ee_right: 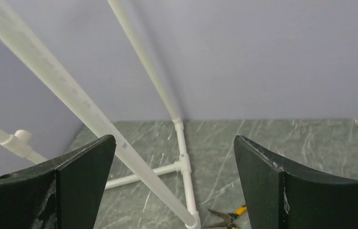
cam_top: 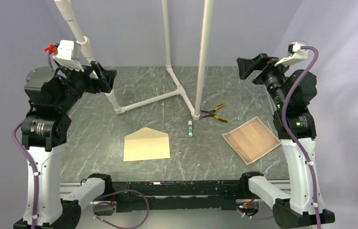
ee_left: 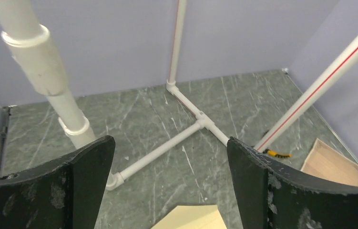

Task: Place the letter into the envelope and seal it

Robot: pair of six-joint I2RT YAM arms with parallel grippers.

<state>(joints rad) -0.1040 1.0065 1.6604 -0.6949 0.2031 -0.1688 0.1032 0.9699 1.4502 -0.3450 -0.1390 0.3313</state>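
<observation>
Left gripper (ee_left: 169, 143), right gripper (ee_right: 174, 139) gape; envelope (cam_top: 147, 145) lies crosswise, flap pointing away.

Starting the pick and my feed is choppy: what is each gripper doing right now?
Left gripper: open, holding nothing.
Right gripper: open, holding nothing.

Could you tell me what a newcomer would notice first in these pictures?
Raised on either side of the table, the left hand and right hand hang open and empty. Between them lie the tan envelope, flap open, and the shallow wooden tray to its right, with a white pipe frame behind.
</observation>
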